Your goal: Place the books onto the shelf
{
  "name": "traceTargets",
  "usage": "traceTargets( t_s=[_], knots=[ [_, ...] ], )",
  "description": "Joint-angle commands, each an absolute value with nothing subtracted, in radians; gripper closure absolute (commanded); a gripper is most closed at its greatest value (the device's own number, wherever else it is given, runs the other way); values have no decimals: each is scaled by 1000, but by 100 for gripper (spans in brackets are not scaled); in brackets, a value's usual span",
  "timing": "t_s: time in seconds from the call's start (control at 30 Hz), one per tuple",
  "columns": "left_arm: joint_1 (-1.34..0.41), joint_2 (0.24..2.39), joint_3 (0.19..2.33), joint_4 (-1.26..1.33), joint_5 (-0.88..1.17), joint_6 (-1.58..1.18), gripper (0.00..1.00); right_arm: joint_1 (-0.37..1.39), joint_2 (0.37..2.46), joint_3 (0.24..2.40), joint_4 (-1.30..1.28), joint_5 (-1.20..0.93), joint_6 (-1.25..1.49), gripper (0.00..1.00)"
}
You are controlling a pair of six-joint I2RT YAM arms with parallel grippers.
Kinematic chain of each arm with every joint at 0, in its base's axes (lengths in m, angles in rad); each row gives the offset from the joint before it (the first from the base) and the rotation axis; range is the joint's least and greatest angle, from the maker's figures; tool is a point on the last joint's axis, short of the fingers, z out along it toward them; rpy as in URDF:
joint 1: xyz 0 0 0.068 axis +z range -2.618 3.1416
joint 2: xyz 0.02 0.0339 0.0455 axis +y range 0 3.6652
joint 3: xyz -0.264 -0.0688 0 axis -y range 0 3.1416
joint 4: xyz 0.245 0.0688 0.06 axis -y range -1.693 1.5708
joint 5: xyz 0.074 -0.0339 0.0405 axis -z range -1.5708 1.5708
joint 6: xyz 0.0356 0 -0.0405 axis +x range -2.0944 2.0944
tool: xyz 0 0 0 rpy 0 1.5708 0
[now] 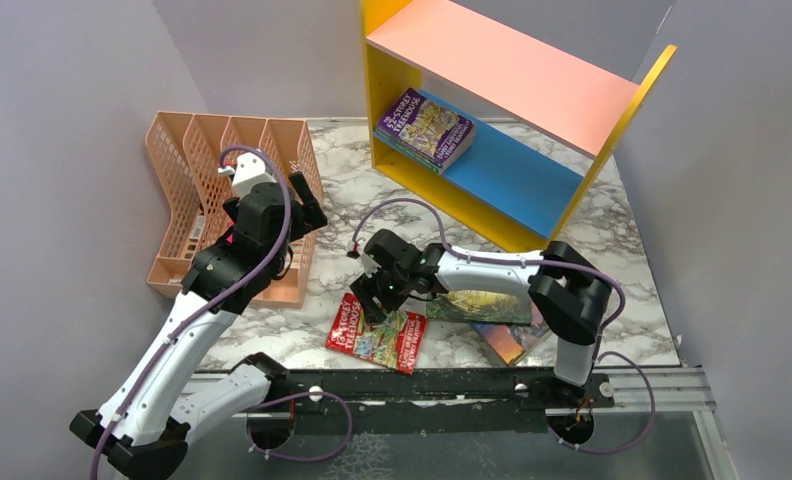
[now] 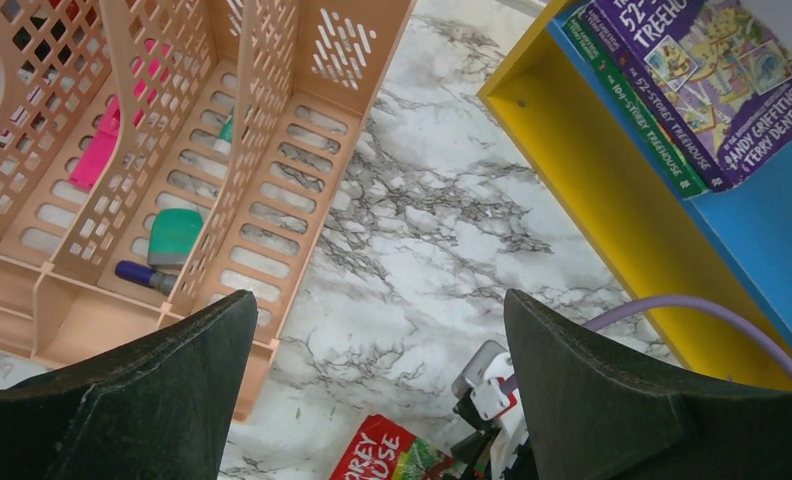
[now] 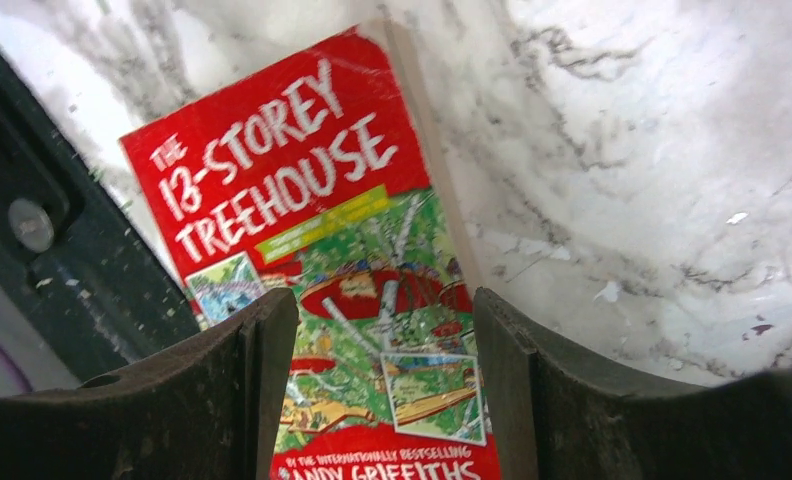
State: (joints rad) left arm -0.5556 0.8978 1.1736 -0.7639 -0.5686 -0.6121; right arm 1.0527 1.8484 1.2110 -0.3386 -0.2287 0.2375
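Observation:
The shelf (image 1: 502, 70) stands at the back right, with a purple Treehouse book (image 1: 424, 127) lying on a green one (image 2: 632, 110) on its blue lower board (image 1: 517, 178). A red "13-Storey Treehouse" book (image 1: 372, 338) lies flat near the table's front edge. My right gripper (image 1: 377, 300) hovers open just above its cover (image 3: 302, 180), touching nothing. Two more books, a dark green-gold one (image 1: 484, 305) and a colourful one (image 1: 507, 342), lie partly hidden under the right arm. My left gripper (image 1: 310, 200) is raised beside the rack, open wide and empty (image 2: 377, 300).
A peach mesh file rack (image 1: 187, 200) sits at the back left with a pink item (image 2: 107, 150) and a green-capped item (image 2: 172, 235) inside. A black rail (image 1: 422, 385) runs along the near table edge. Grey walls close in the sides and back.

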Motion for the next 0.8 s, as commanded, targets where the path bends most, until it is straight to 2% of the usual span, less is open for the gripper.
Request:
traceTargets(
  t_s=[0.0,0.2,0.3,0.37,0.47,0.57,0.63,0.67,0.77],
  knots=[
    [-552,886,1146,-782,-555,-599,7,1057,1920,1244,-393,-123,218,30],
    [-553,872,1127,-783,-550,-601,6,1057,1919,1238,-399,-36,227,28],
    [-552,869,1120,-783,-546,-605,6,1057,1918,1230,-398,-90,227,27],
    [-552,866,1116,-783,-542,-610,6,1057,1924,1225,-402,-158,226,30],
    [-552,864,1109,-782,-536,-616,6,1057,1928,1197,-389,-219,227,44],
    [-552,866,1097,-782,-518,-624,6,1057,1927,1187,-380,-207,236,70],
    [-552,866,1084,-782,-499,-635,6,1057,1917,1185,-365,-185,253,92],
    [-552,866,1074,-782,-489,-643,6,1057,1902,1183,-352,-173,263,98],
    [-552,856,1036,-783,-452,-673,6,1056,1859,1173,-315,-124,293,99]
  ],
)
